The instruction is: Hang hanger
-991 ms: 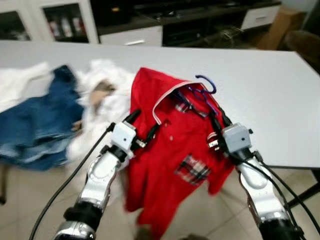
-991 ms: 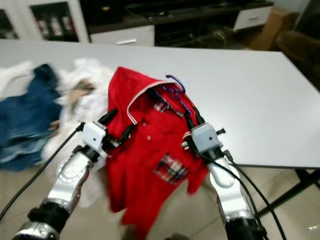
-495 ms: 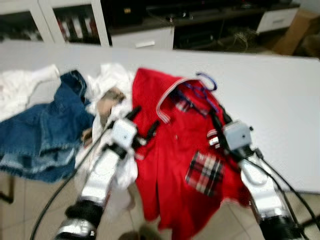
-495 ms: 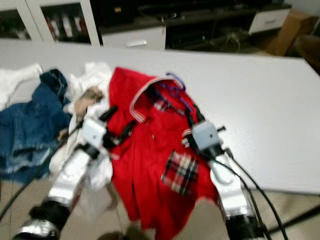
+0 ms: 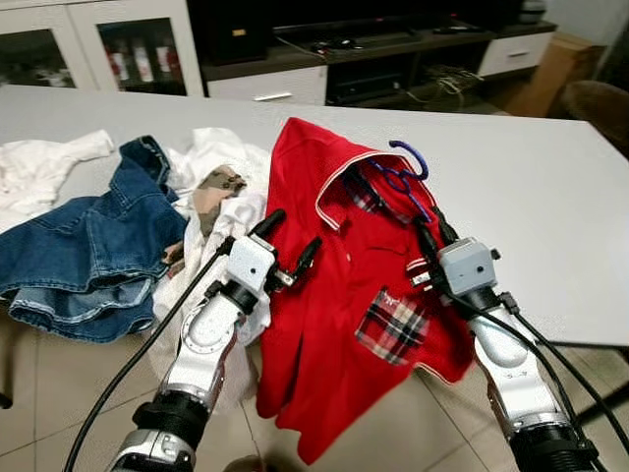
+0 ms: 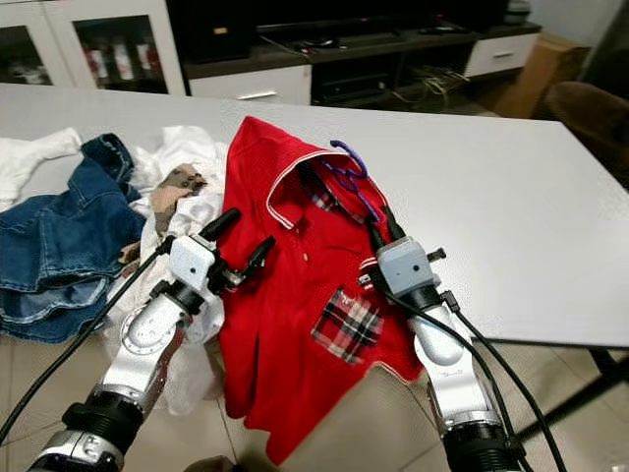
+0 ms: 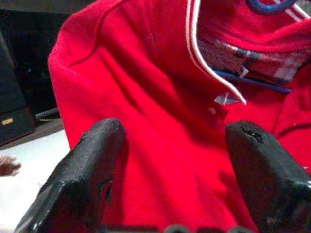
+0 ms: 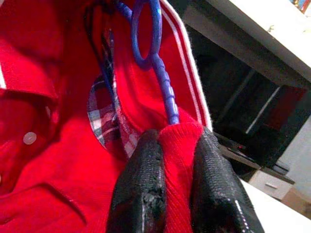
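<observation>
A red knitted polo shirt with a white-striped collar and a plaid chest pocket is held up over the near edge of the pale grey surface, its hem hanging towards the tiled floor, and a blue plastic hanger is threaded inside it so that the hook stands out of the collar opening. The right claw is closed on a fold of the shirt's shoulder together with the hanger arm beneath it, judging by the right wrist view, where the blue bar runs straight into the pinched cloth; this grip appears to be chosen so that garment and hanger are carried as one. The left claw is spread wide and empty, poised just beside the shirt's other shoulder, probably to steady or take up that side. A crumpled blue denim garment and a heap of white cloth lie on the surface to the left, apart from the work. No rail or hook for hanging is seen.
</observation>
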Controlling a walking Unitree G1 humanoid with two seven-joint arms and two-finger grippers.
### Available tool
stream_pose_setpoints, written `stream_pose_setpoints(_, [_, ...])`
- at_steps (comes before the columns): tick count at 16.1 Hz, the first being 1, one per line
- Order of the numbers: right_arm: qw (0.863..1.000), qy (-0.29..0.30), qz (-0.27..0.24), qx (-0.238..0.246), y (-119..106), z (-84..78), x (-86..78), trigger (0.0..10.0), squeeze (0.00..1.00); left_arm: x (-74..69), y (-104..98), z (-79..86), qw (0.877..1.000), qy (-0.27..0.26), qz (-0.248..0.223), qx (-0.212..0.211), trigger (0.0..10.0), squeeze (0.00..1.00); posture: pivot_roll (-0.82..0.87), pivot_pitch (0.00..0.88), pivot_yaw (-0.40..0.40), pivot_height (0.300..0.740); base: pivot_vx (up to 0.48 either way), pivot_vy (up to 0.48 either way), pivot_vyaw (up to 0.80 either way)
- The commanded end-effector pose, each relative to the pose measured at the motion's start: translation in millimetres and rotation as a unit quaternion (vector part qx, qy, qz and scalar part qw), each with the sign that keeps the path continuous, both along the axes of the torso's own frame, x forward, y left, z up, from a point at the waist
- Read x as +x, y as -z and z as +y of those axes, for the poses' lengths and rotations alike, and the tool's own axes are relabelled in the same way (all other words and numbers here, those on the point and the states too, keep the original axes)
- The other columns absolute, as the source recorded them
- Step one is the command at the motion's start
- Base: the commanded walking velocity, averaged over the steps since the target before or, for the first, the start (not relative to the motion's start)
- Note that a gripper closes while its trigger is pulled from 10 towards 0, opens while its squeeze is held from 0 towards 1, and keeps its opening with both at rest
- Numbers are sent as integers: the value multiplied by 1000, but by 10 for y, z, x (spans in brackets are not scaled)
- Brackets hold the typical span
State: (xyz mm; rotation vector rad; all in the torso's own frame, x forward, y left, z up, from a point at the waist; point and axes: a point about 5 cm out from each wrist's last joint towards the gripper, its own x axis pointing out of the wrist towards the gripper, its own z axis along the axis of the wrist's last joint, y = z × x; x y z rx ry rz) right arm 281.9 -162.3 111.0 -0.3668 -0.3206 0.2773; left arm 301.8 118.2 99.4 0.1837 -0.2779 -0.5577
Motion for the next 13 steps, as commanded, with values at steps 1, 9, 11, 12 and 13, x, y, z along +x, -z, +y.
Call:
stream_pose_setpoints(1, [1000, 12, -23, 13, -84, -30, 27, 10000, 0, 59, -126, 28, 1000, -7, -25, -9, 10000, 0, 47, 0, 16, 740, 0, 0, 0])
stream_pose_setpoints(9, [1000, 13, -25, 11, -93, -34, 28, 10000, 0, 76, -497, -51, 992, 63, -102, -26, 10000, 1000, 46, 0, 12, 740, 0, 0, 0])
stream_pose_setpoints(11, [1000, 15, -27, 6, -98, -41, 25, 10000, 0, 64, -491, -97, 993, 67, -96, -32, 10000, 1000, 45, 0, 12, 740, 0, 0, 0])
stream_pose_setpoints(12, [999, 13, -29, 2, -102, -39, 23, 10000, 0, 71, -488, -100, 993, 66, -92, -36, 10000, 722, 44, 0, 13, 740, 0, 0, 0])
stream_pose_setpoints(13, [999, 8, -31, -6, -104, -30, 19, 10000, 0, 78, -481, -99, 993, 67, -87, -37, 10000, 0, 44, 0, 13, 740, 0, 0, 0])
